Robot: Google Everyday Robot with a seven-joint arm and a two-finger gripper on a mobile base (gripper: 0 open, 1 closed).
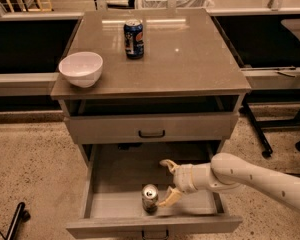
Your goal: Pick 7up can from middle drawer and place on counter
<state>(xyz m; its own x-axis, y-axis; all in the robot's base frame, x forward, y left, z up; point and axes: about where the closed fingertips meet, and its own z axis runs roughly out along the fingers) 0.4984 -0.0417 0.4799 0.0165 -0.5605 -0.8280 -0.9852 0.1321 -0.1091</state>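
Note:
The 7up can [150, 197] stands upright on the floor of the middle drawer [115, 179], which is pulled out, near its front wall. My gripper [166, 183] is inside the drawer just right of the can, open, with one pale finger [167, 164] behind and one finger [169, 198] close beside the can. The can is not between the fingers. The counter [190, 59] is the grey-brown top of the cabinet above.
A dark blue can [133, 38] stands at the back middle of the counter. A white bowl [81, 69] sits at its left front edge. The drawer above [151, 128] is shut. Black table legs and castors [264, 144] stand on the floor to the right.

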